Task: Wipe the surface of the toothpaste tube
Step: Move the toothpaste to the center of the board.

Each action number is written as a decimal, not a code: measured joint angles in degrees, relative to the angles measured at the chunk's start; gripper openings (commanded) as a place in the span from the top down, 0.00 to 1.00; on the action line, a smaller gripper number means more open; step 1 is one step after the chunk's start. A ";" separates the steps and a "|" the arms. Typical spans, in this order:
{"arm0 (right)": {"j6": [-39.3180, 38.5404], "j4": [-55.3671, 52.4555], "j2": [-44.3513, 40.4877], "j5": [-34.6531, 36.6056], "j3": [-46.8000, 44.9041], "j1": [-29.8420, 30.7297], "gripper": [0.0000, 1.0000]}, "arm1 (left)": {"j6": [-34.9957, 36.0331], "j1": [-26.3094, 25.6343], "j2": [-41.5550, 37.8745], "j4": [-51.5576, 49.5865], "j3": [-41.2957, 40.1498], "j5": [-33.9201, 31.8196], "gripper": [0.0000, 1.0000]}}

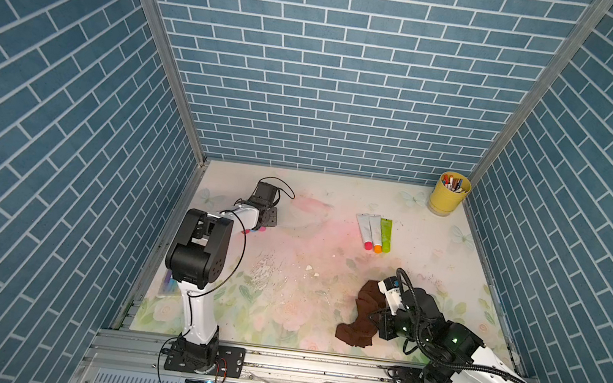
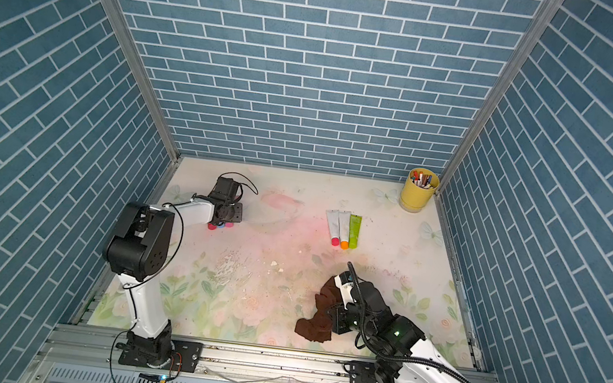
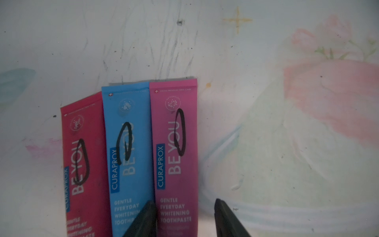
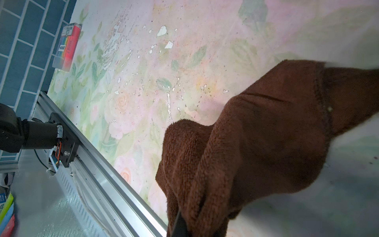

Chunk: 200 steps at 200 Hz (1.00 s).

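Note:
Three toothpaste tubes lie side by side under my left arm: red, blue and magenta. Each carries a black marker scribble. In both top views only their caps peek out. My left gripper is open and straddles the magenta tube. One fingertip sits at the seam with the blue tube. The other fingertip stands a little clear of the tube's edge. My right gripper is shut on a brown cloth that droops onto the table at the front right.
Three more tubes, two white and one green, lie at the back right. A yellow cup of markers stands in the far right corner. A colourful box lies against the left wall. The floral table top is scuffed.

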 measured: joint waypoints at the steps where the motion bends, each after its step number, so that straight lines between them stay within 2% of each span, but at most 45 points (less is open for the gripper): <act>1: 0.00 0.00 0.00 0.00 0.00 0.00 1.00 | 0.00 0.00 0.00 0.00 0.00 0.02 0.52; 21: 0.00 0.00 0.00 -0.02 0.00 0.00 1.00 | 0.11 -0.11 0.02 0.02 -0.37 0.57 0.55; 70: 0.00 0.00 0.00 0.00 0.00 0.00 1.00 | 0.81 -0.33 1.79 0.94 -0.98 1.09 0.56; 101: 0.00 0.00 -0.26 0.00 0.00 0.00 1.00 | 1.14 -0.55 1.70 2.32 -1.86 1.51 0.70; 132: 0.35 -1.44 -3.10 1.51 0.02 0.00 1.00 | 1.95 -2.05 0.85 4.09 -3.50 1.57 0.75; 160: 1.27 -4.81 -5.07 6.12 1.90 0.00 1.00 | 2.75 -6.91 -1.11 4.37 -6.08 2.16 0.79; 200: 1.29 -7.26 -1.05 12.09 7.87 -1.36 1.00 | 3.08 -19.30 -6.62 3.23 -11.30 4.92 0.81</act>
